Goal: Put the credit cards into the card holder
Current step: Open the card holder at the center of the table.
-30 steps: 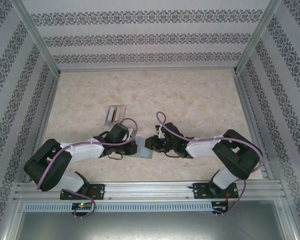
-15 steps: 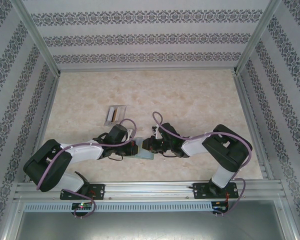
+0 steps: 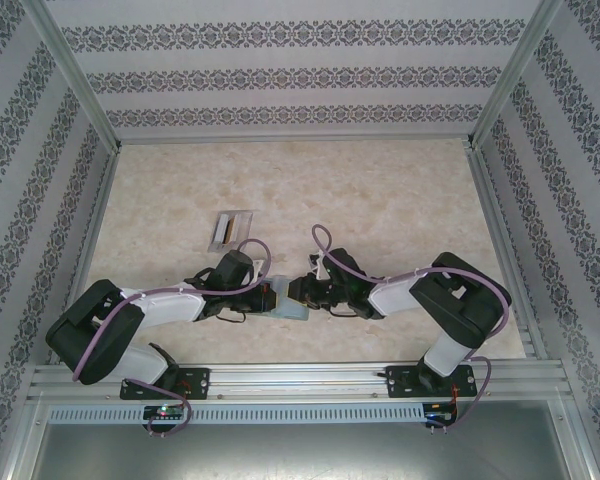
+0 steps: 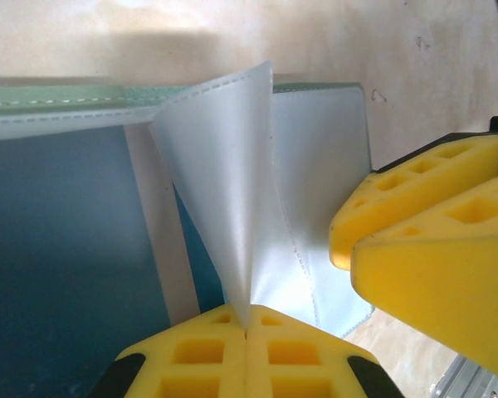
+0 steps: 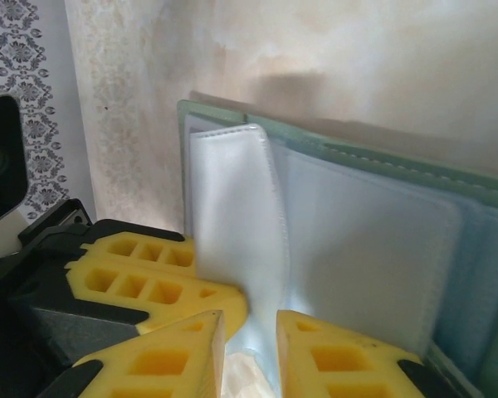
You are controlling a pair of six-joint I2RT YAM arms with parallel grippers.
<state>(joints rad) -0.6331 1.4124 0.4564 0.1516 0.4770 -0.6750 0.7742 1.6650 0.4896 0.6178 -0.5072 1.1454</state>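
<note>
The sage-green card holder [image 3: 292, 304] lies open on the table between both arms. Its green edge [image 4: 66, 95] runs along the top of the left wrist view, and a blue credit card [image 4: 58, 274] lies in a pocket under a translucent window. My left gripper [image 4: 247, 330] is shut on a pale inner flap [image 4: 224, 191], pulling it upright. My right gripper [image 5: 251, 340] stands open, and the lower edge of that flap [image 5: 232, 215] passes between its fingers. From above, the left gripper [image 3: 272, 297] and right gripper [image 3: 298, 292] almost touch over the holder.
A clear slotted stand [image 3: 232, 230] sits behind the left arm. Bare tabletop [image 3: 380, 190] stretches to the back wall. Metal frame rails [image 3: 500, 230] line both sides. The right gripper's fingers [image 4: 423, 240] crowd in close beside the left gripper.
The right arm's elbow has swung left and nearer the holder. Both grippers have stayed at the card holder, and the left one has kept its hold on the flap.
</note>
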